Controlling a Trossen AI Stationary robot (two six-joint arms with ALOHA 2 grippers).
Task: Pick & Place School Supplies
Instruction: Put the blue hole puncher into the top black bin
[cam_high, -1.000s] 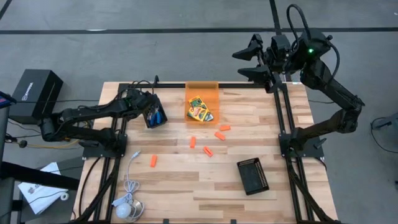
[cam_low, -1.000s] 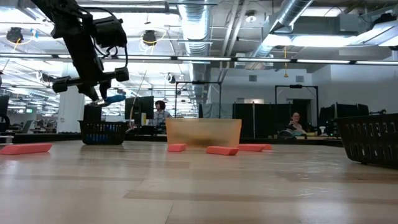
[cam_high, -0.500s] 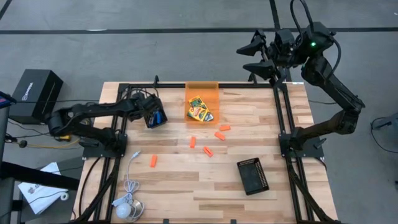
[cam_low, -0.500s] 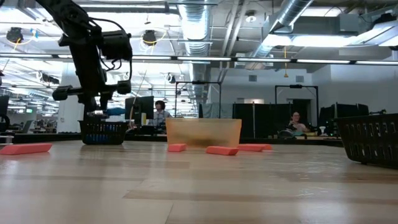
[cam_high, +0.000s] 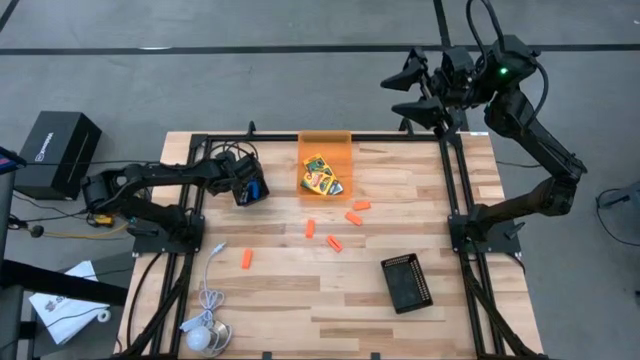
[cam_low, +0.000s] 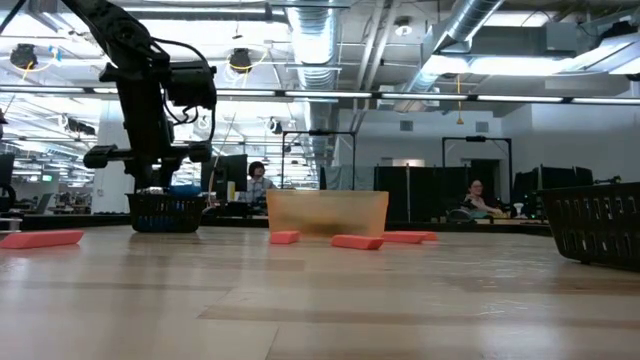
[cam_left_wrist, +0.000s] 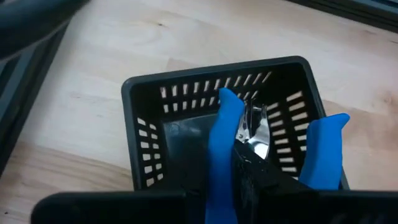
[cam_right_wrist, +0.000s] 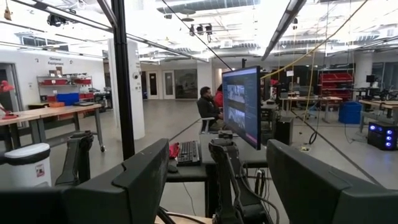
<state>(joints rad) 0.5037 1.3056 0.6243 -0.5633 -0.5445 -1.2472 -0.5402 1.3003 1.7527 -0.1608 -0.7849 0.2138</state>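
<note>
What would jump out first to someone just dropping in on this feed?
Probably the left gripper at the table's far left, holding the blue-handled pliers over the small black basket. Next, the orange bin at the far edge with crayon boxes inside, and orange pieces scattered mid-table. The right gripper hangs open, raised past the far right corner.

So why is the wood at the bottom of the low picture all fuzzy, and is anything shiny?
In the low view the table close to the camera is out of focus; the orange pieces farther off look sharper. In the left wrist view, light glints off the metal in the black basket.
</note>
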